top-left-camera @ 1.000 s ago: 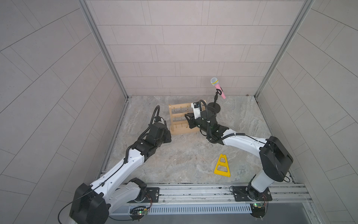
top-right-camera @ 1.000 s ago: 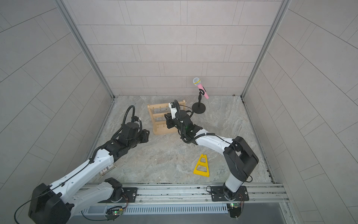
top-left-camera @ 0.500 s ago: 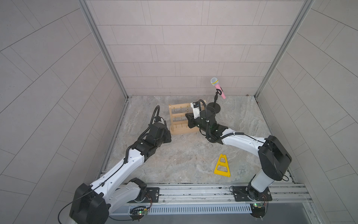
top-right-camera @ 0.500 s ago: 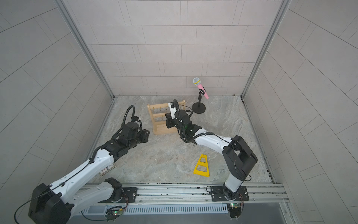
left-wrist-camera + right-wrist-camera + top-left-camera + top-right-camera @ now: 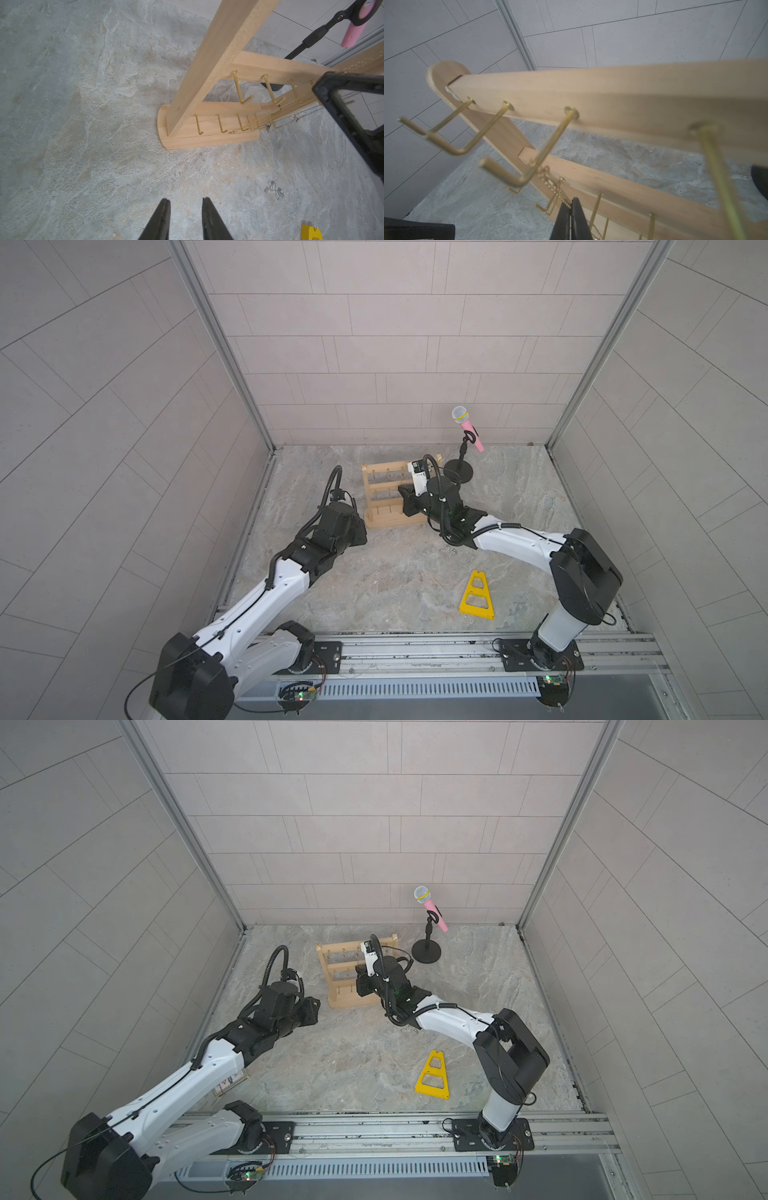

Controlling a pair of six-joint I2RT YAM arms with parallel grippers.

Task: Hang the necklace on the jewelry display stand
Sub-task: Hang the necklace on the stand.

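Toward the tabletop's (image 5: 415, 572) back edge, pale wooden jewelry display stand (image 5: 383, 486) with gold hooks (image 5: 556, 135); right gripper (image 5: 571, 202) clamped on a gold bead necklace (image 5: 550, 182) at one hook; left gripper (image 5: 185, 200) parted.

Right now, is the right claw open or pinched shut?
Shut: in the right wrist view the right gripper has its tips together, pinching the gold necklace.
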